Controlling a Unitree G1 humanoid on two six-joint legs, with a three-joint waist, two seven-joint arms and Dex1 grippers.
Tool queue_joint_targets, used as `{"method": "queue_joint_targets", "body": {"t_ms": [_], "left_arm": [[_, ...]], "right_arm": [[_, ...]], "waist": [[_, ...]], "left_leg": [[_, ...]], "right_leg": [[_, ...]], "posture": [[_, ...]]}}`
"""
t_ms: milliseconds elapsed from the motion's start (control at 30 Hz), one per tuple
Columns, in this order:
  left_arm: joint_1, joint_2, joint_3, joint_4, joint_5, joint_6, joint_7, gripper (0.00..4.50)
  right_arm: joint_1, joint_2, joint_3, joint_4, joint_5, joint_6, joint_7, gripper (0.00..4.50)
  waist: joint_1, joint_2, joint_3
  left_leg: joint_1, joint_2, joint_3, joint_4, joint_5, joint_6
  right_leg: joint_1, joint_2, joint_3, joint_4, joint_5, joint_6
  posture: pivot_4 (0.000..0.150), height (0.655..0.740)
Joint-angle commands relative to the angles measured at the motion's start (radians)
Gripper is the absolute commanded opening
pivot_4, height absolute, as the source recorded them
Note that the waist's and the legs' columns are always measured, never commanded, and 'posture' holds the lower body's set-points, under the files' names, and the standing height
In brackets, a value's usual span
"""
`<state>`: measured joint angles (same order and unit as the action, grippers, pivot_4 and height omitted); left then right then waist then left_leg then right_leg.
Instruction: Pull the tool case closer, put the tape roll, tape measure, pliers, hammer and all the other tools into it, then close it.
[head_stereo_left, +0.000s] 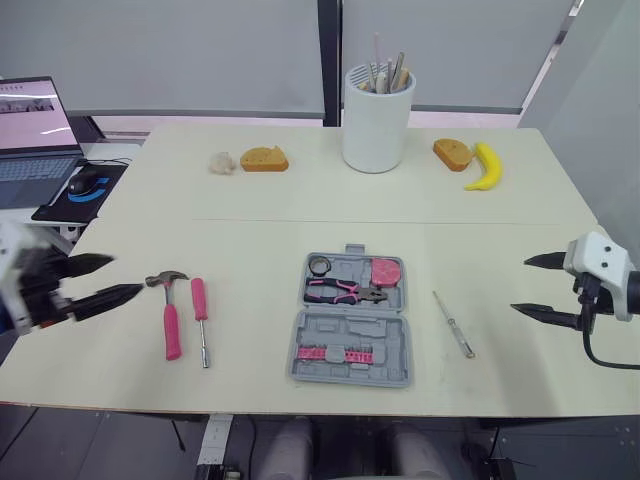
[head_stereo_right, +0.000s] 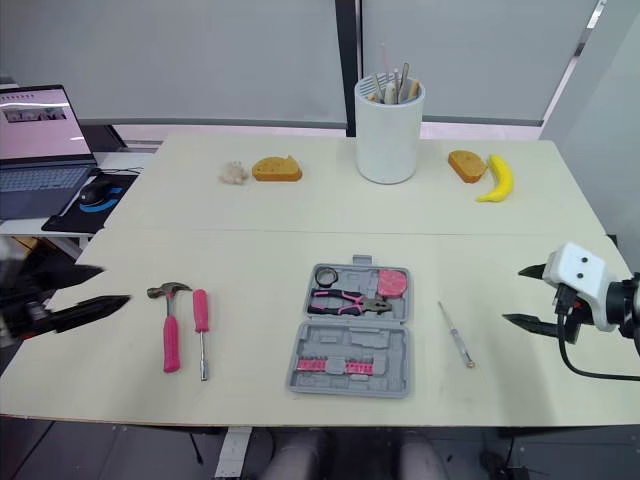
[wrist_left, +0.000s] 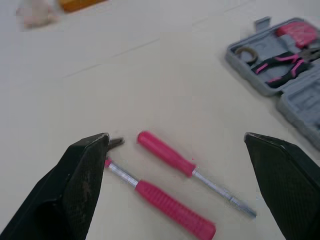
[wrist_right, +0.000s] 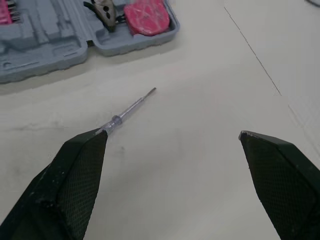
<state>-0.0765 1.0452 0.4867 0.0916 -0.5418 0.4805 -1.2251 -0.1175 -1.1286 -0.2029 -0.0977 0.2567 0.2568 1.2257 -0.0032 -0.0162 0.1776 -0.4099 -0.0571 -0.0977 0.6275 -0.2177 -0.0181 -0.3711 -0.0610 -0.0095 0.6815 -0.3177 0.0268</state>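
1. Tool case (head_stereo_left: 372, 336) lies open near the table's (head_stereo_left: 250, 230) front edge, centred between the arms. Already in it: pliers (head_stereo_left: 345, 291), tape roll (head_stereo_left: 320, 265), tape measure (head_stereo_left: 386, 271).
2. Not yet packed: hammer (head_stereo_left: 170, 312) and pink-handled driver (head_stereo_left: 202, 325), side by side left of the case; thin clear screwdriver (head_stereo_left: 453, 323) on its right.
3. Risks:
   - Hammer and driver lie close together, so a wide pinch on one likely knocks the other.
   - Thin screwdriver lies flat and looks prone to rolling or slipping from the fingers.
   - A badly seated hammer would stop the lid from shutting.
   - A nudge could push the case off the front edge.
4. Left gripper (head_stereo_left: 125, 275): raised over the table's left edge, pointing at the hammer, fingers spread, empty.
5. Right gripper (head_stereo_left: 520, 285): at the right edge, aimed inward at the thin screwdriver, fingers spread, empty.
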Motion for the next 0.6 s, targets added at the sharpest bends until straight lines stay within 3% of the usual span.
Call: {"method": "queue_joint_targets", "body": {"t_ms": [33,233,333,433,600], "left_arm": [[-0.073,-0.052,-0.107,-0.228,-0.088,0.092,0.052,4.50],[-0.229,-0.201,-0.347,-0.553,-0.218,0.227,0.146,4.50],[-0.265,-0.242,-0.424,-0.610,-0.229,0.248,0.161,4.50],[-0.230,-0.240,-0.520,-0.617,-0.158,0.182,0.102,4.50],[-0.179,-0.240,-0.566,-0.622,-0.131,0.135,0.069,4.50]], "right_arm": [[-0.072,-0.031,0.068,0.027,-0.056,-0.118,0.051,4.47],[-0.199,-0.016,0.263,0.070,-0.248,-0.473,0.093,4.47],[-0.267,0.007,0.356,0.136,-0.350,-0.712,0.087,4.47],[-0.341,0.065,0.469,0.219,-0.410,-0.929,0.099,4.47],[-0.457,0.129,0.595,0.360,-0.544,-1.166,0.071,4.47]], "waist": [[-0.002,0.000,0.000],[-0.009,-0.001,0.000],[-0.024,-0.001,0.000],[-0.033,-0.001,0.000],[-0.032,-0.001,0.001]], "left_leg": [[0.000,0.000,0.000,0.000,0.000,0.000],[-0.001,0.000,0.001,0.002,0.000,0.000],[-0.001,0.000,0.001,0.002,0.000,0.000],[0.001,0.002,0.002,0.002,0.000,0.000],[0.005,0.003,0.004,0.002,0.000,0.000]], "right_leg": [[0.000,0.000,0.000,0.000,0.001,0.001],[0.000,0.001,0.001,0.001,0.001,0.002],[0.001,0.003,0.001,0.001,0.001,0.002],[0.002,0.005,0.002,0.001,0.001,0.002],[0.003,0.006,0.003,0.003,0.001,0.001]], "posture": [[0.150,0.7400],[0.150,0.7400],[0.150,0.7400],[0.150,0.7400],[0.150,0.7400]]}}
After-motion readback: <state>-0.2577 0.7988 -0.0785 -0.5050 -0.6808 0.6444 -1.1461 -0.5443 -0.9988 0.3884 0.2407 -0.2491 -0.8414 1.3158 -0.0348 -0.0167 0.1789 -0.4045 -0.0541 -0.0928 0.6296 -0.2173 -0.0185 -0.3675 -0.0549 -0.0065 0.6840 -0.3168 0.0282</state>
